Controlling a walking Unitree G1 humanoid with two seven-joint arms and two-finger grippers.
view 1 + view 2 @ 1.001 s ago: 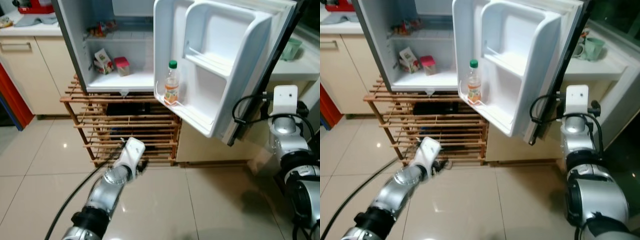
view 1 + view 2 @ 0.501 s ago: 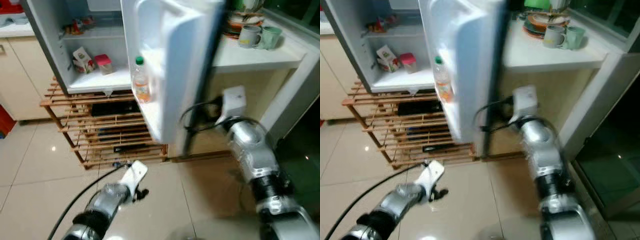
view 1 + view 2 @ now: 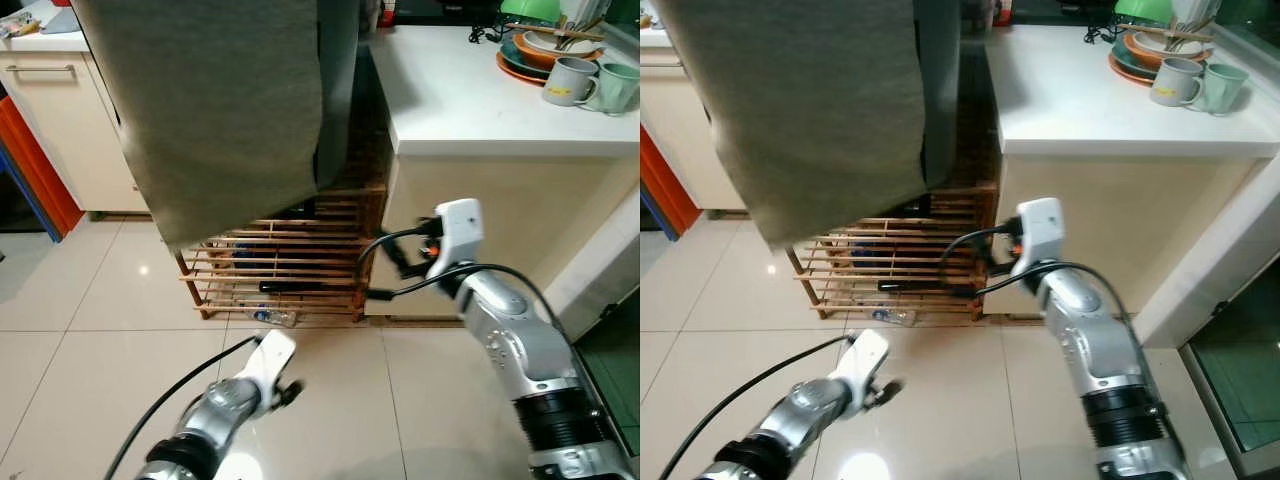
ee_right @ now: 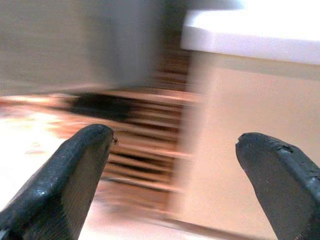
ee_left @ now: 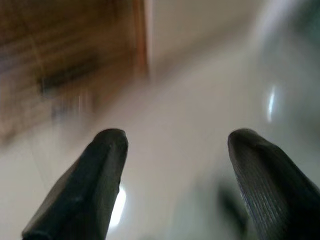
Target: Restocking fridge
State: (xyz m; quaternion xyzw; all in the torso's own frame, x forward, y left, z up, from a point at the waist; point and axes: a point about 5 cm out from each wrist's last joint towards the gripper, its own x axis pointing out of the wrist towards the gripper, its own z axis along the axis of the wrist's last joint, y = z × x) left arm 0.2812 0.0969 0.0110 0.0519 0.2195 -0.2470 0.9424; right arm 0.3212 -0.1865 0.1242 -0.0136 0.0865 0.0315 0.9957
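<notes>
The fridge door (image 3: 220, 110) has swung from wide open to nearly shut in front of me, hiding the bottle on its shelf and the cartons inside, so I judge restocking is finishing. My right end effector (image 4: 172, 175) hangs open and empty beside the wooden rack (image 3: 290, 275); my left end effector (image 5: 170, 175) is open too, low over the floor (image 3: 90, 340). On the counter (image 3: 480, 110) I count two mugs (image 3: 590, 82).

Silver segmented arms, white wrist housings, black cables looped at both; textured black fingers (image 4: 280, 170) are seen on wrist cams.
</notes>
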